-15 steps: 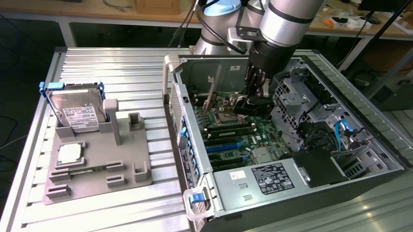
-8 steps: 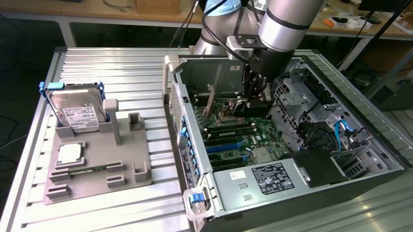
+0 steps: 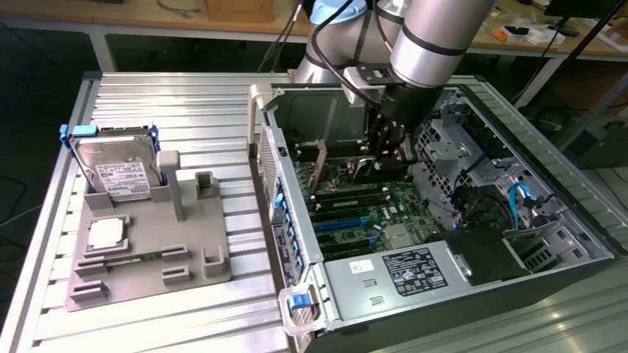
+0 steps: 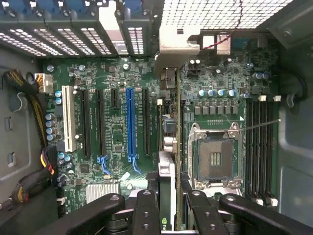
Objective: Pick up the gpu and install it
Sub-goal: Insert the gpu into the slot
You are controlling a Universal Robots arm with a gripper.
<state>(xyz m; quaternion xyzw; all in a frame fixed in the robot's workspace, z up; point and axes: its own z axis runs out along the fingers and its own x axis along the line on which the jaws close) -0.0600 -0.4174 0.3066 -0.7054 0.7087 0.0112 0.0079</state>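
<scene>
The gpu (image 4: 167,169) appears edge-on in the wrist view as a thin card clamped between my black fingers (image 4: 146,208). Its silver end bracket (image 4: 179,46) lies against the perforated rear wall of the case. My gripper (image 4: 170,208) is shut on the card, which stands above the motherboard between the processor socket and the long blue slot (image 4: 130,122). I cannot tell whether the card's edge sits in a slot. In the exterior view my gripper (image 3: 381,156) reaches straight down inside the open computer case (image 3: 393,283), with the dark gpu (image 3: 365,173) below it over the green motherboard.
A processor socket (image 4: 215,156) and memory slots (image 4: 261,147) lie beside the card. Cable bundles (image 4: 29,93) run along the case side. Outside the case, a grey fixture (image 3: 187,254) holds the hard drive (image 3: 118,168) and a square processor chip (image 3: 105,234).
</scene>
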